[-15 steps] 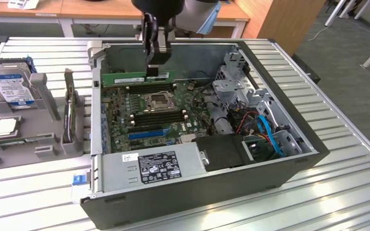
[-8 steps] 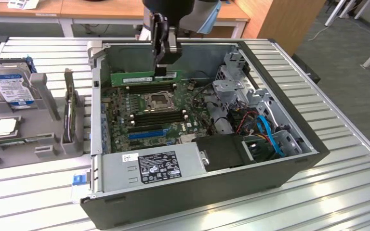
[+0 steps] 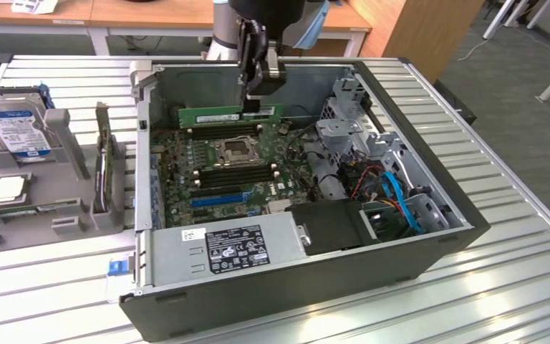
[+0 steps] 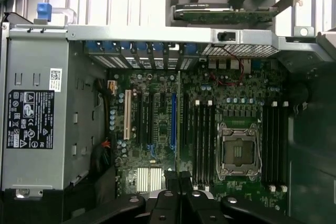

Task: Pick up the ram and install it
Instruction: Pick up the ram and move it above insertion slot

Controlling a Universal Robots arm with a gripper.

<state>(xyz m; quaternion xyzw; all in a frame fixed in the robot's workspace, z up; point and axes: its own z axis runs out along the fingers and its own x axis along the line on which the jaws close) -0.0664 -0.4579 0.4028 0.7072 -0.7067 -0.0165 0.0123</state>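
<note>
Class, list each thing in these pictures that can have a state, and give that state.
claw: shut on the ram
ram: held level above the motherboard, not seated
computer case: on its side, open
hard drive: standing in a holder outside the case

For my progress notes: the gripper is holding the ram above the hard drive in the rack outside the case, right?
Not quite. The gripper does hold the ram, but inside the case, above the motherboard, not above the hard drive in the rack. The exterior view shows it.
</note>
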